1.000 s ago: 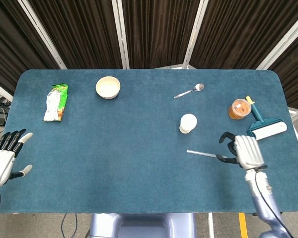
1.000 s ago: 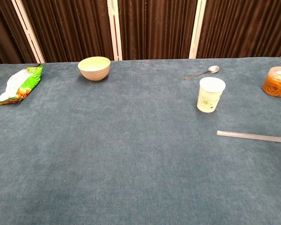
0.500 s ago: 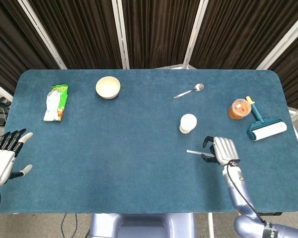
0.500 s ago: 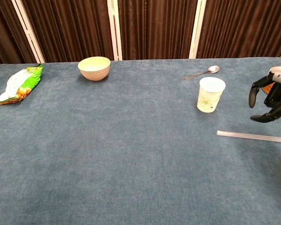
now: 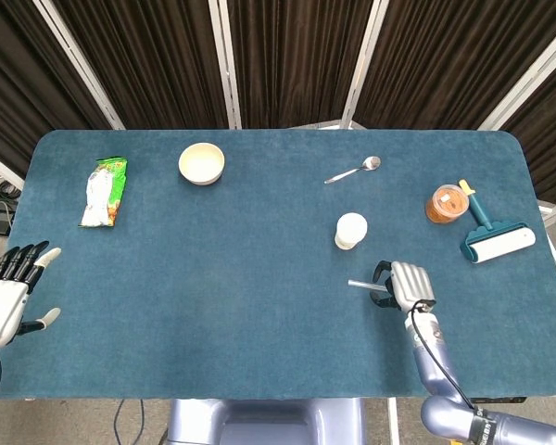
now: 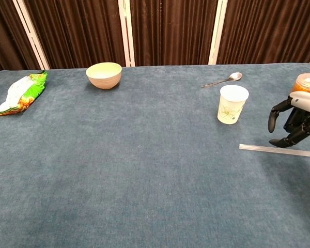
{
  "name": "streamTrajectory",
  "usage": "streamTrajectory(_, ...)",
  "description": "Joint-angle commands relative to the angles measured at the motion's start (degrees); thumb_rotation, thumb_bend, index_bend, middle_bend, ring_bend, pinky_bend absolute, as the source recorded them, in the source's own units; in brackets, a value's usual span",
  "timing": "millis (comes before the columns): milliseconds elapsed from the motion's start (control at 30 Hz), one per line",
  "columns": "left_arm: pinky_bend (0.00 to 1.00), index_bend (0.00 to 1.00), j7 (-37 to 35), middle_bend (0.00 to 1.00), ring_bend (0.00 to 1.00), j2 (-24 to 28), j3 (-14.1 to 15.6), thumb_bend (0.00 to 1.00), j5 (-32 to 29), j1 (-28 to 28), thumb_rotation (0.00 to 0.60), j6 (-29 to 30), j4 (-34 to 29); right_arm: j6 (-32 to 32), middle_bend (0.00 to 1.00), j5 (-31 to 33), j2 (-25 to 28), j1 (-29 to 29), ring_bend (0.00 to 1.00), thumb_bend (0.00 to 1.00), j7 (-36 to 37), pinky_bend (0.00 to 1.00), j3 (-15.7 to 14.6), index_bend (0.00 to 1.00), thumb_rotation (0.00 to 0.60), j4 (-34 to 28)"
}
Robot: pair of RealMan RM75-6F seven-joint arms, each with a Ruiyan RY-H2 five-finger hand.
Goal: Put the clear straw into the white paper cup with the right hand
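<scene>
Right robot hand (image 6: 294, 120) fingers curled but apart, hovering over clear straw (image 6: 258, 149), holding nothing

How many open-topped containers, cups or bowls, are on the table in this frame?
2. A white paper cup stands right of centre, just beyond the right hand. A cream bowl sits far back on the left. The orange tub looks lidded, so not counted.

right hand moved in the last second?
Yes. In the head view the right hand has shifted left along the clear straw, from beside the lint roller to just below the white paper cup.
</scene>
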Motion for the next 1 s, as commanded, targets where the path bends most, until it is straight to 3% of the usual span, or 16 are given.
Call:
streamTrajectory(33, 0.00, 0.11, -0.01, 0.00, 0.00, 0.00, -0.01, 0.24, 0.00, -0.01, 0.600, -0.01, 0.01, -0.32, 1.00, 1.87, -1.98, 0.87, 0.98, 0.27, 0.06, 0.96, 0.57, 0.54, 0.600, 2.62)
streamTrajectory(1000, 0.00, 0.11, 0.02, 0.00, 0.00, 0.01, -0.01, 0.24, -0.05, -0.03, 0.600, -0.06, 0.00, -3.50, 1.00, 8.15, -5.77, 2.86, 0.98, 0.28, -0.45, 0.96, 0.43, 0.54, 0.600, 9.21)
